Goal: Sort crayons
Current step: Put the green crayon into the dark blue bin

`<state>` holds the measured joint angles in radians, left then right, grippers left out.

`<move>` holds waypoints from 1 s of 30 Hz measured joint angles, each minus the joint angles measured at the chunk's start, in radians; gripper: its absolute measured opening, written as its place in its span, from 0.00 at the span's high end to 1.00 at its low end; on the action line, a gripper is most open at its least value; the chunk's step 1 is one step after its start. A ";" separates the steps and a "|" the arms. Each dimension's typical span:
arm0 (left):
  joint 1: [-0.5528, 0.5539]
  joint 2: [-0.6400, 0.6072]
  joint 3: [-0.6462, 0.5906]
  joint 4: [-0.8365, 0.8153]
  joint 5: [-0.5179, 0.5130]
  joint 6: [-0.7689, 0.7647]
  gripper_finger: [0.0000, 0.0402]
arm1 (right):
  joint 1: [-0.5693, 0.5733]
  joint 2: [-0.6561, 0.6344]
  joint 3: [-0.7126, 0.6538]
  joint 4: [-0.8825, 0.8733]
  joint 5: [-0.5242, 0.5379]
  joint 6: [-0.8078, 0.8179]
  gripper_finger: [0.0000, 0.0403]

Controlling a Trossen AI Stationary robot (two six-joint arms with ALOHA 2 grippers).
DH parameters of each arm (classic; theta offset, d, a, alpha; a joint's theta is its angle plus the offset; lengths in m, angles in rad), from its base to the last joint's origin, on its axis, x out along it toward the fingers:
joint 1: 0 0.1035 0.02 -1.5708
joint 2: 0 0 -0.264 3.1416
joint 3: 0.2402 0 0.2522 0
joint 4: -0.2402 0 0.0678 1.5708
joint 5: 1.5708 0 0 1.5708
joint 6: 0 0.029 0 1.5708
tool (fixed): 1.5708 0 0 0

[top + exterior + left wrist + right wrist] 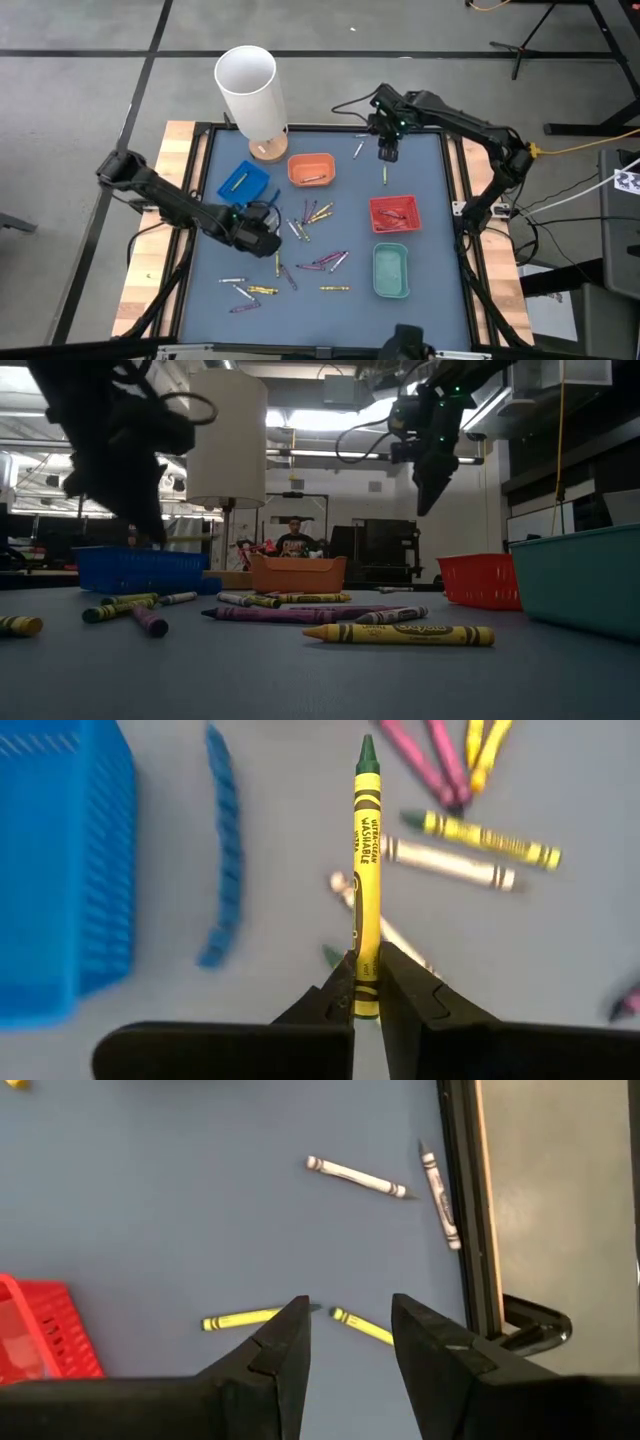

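Many crayons lie scattered on the blue-grey mat (430,170), most near its middle (318,212) and toward the near edge (262,290). My left gripper (268,237) is at the middle left, shut on a yellow-wrapped, green-tipped crayon (366,840). My right gripper (388,152) hangs open over the far right part of the mat, pointing down. Below its fingers lie two yellow crayons (238,1320) (362,1326), and two pale ones (358,1177) (440,1185) lie beside the mat's edge. My left gripper pinches the green-tipped crayon at its blunt end (366,982) between its two fingers. The crayon runs on along the fingers, with its green tip (367,755) pointing away from the gripper. It is lifted clear of the mat, above other crayons.
A blue tray (243,181) stands at the far left, with an orange tray (311,168) to its right. A red tray (395,213) and a teal tray (391,270) stand on the right. A tall white cylinder (248,85) on a wooden base stands at the far left. A black frame (452,180) rims the mat.
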<state>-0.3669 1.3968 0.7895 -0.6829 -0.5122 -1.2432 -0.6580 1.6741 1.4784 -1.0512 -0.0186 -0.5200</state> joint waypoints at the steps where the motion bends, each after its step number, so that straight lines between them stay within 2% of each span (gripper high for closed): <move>1: 0.011 -0.014 0.000 -0.011 -0.008 0.008 0.97 | -0.006 0.000 0.000 0.001 0.000 0.000 0.65; 14: 0.230 -0.167 0.001 -0.247 -0.027 0.138 0.97 | -0.017 0.000 0.000 0.002 -0.001 0.000 0.65; 17: 0.268 -0.169 0.001 -0.315 -0.021 0.138 0.97 | -0.017 0.000 -0.001 0.001 -0.044 0.022 0.65; 24: 0.300 -0.165 -0.030 -0.342 0.009 0.138 0.97 | -0.017 0.000 -0.001 -0.019 -0.142 0.050 0.65; 30: 0.300 -0.164 -0.047 -0.342 -0.005 0.138 0.97 | -0.017 0.000 -0.001 -0.020 -0.149 0.048 0.65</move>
<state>-0.0673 1.2324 0.7422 -1.0248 -0.5174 -1.1054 -0.6746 1.6745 1.4776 -1.0715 -0.1673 -0.4716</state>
